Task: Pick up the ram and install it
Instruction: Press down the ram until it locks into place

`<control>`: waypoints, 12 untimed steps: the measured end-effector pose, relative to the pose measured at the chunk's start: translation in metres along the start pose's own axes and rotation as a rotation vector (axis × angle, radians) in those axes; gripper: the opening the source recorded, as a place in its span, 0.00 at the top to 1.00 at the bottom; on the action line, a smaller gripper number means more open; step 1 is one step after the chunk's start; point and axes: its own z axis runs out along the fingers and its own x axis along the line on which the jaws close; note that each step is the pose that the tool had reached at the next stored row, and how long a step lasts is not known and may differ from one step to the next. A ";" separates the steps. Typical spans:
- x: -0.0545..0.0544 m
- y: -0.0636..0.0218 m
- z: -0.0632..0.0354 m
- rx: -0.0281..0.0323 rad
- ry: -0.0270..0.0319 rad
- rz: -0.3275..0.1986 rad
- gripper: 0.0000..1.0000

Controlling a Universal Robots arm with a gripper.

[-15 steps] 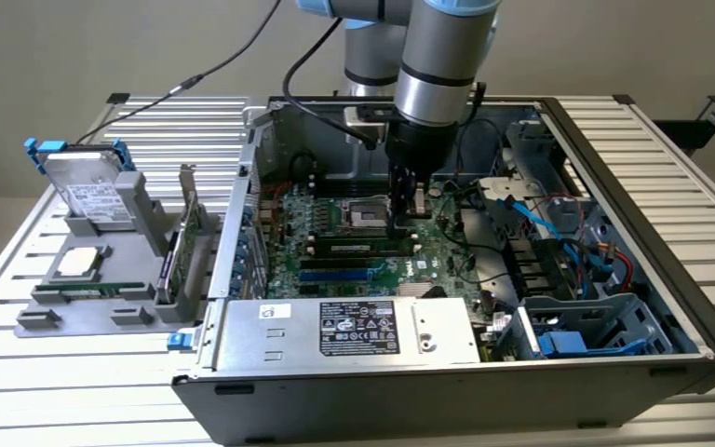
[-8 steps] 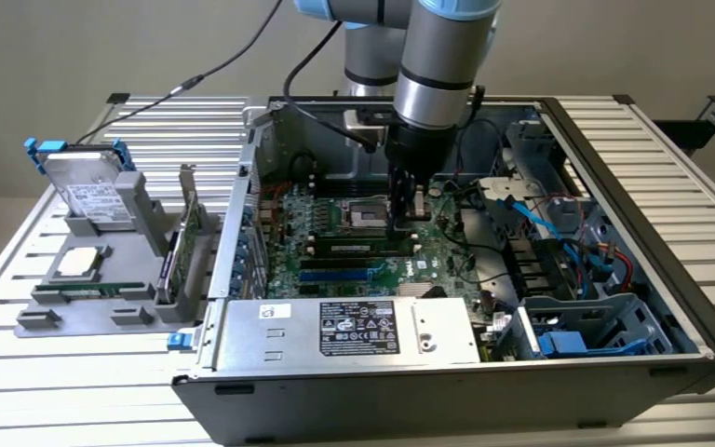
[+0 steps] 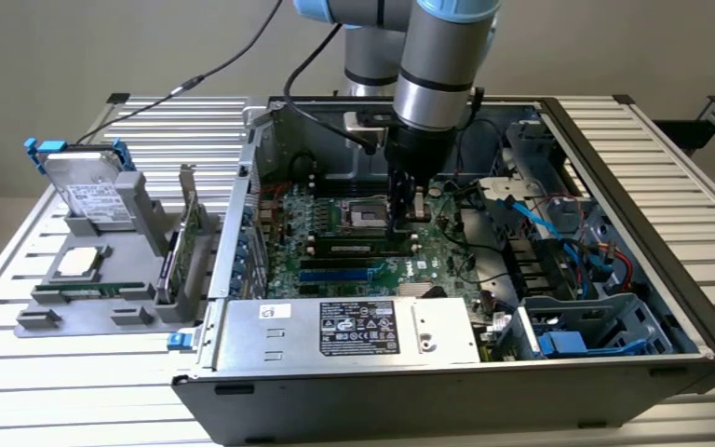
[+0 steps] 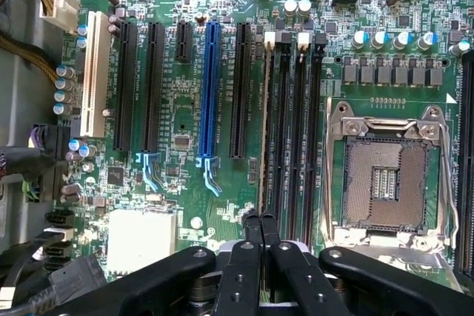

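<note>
Hovering low over the motherboard, the pincer has its fingers pressed together, their tips at the end of the ram. The ram stands on edge in a memory slot, between the empty CPU socket and the black and blue expansion slots.

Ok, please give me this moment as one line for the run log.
gripper: shut | place: above memory slots, inside computer case | ram: on edge along a slot, gripper at its end | grip on ram: unclear
</note>
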 end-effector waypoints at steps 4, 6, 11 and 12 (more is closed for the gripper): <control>0.000 0.0005 -0.0011 0.0000 0.0000 0.000 0.90; 0.000 0.0021 -0.0031 -0.0003 0.0007 0.000 0.90; 0.000 0.0085 -0.0037 -0.0003 0.0007 0.000 0.90; 0.000 0.0104 -0.0036 -0.0004 0.0009 0.000 0.90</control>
